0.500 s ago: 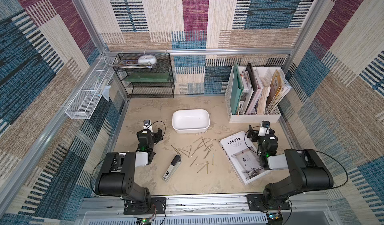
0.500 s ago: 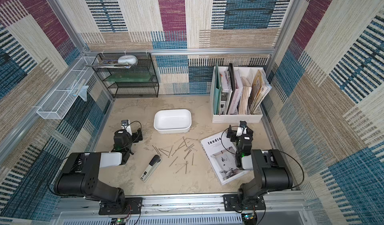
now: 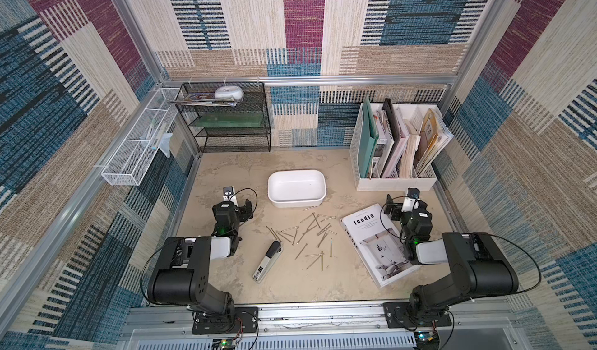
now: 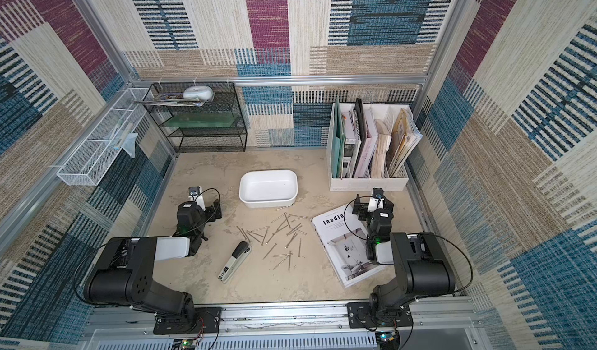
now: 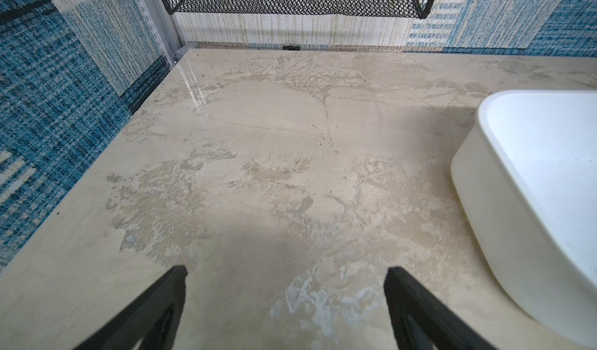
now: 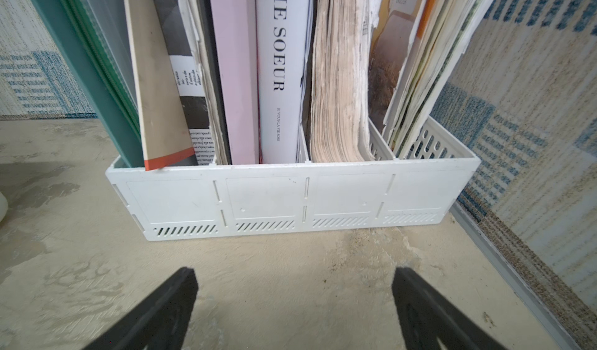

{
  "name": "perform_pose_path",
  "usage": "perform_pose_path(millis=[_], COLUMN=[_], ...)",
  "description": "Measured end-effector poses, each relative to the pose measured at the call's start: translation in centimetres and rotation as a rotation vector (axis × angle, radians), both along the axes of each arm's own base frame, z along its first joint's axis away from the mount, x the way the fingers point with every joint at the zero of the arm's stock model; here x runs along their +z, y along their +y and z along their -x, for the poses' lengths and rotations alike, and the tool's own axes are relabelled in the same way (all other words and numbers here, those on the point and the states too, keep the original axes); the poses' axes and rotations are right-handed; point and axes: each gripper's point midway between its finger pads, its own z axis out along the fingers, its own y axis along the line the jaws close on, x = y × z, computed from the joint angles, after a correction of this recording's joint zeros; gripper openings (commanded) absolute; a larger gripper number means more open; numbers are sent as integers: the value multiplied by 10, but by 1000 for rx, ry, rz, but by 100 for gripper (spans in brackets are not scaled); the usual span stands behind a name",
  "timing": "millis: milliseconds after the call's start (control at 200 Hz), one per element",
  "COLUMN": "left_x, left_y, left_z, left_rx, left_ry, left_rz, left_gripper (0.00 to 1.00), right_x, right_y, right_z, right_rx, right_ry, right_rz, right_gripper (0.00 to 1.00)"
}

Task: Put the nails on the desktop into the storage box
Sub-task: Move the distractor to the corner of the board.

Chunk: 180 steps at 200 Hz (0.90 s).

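A: How is the pick best made?
B: The nails (image 3: pixel 314 225), scattered mid-frame on the desktop (image 3: pixel 290 287) below the storage box (image 3: pixel 297 202), are best pinched singly across the shank. The left gripper (image 5: pixel 286 275) and right gripper (image 6: pixel 295 277) are spread wide, empty.
A: And the containers?
B: The storage box is seen empty; the file holder (image 6: pixel 268 199) is packed with folders.

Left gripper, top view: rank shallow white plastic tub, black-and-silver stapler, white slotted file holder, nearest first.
1. Shallow white plastic tub: just right of the left gripper.
2. Black-and-silver stapler: toward the base.
3. White slotted file holder: back right.
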Motion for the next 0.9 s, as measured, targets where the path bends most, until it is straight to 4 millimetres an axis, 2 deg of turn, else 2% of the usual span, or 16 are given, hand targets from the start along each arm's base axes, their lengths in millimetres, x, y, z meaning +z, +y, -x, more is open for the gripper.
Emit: perform_pose_path(millis=[451, 516, 551, 631, 696, 741, 806, 851, 901], left_x=[1, 5, 14, 64, 102, 122, 151, 172, 191], left_y=[0, 0, -1, -2, -2, -3, -13, -29, -58], left_z=[0, -3, -10, -34, -37, -34, -27, -19, -1], left_rx=[0, -1, -5, -11, -6, -3, -28, -68, -143], left_ry=[-1, 25, 42, -13, -56, -61, -61, -58, -35], left_rz=[0, 0, 1, -2, 9, 35, 83, 121, 165], left_gripper=[99, 97, 95, 96, 98, 99, 98, 98, 98], right_x=[1, 11, 23, 79, 107, 119, 131, 132, 130], right_y=[0, 0, 0, 1, 9, 16, 36, 53, 76], right_z=[-1, -7, -16, -40, -53, -60, -67, -67, -61], right_rx=[5, 11, 10, 15, 54, 73, 124, 161, 195], right_ry=[0, 9, 6, -71, -74, -55, 1, 59, 129], right_rz=[-2, -3, -3, -18, -40, -63, -106, -138, -175], right_gripper=[100, 100, 100, 100, 100, 99, 99, 99, 100])
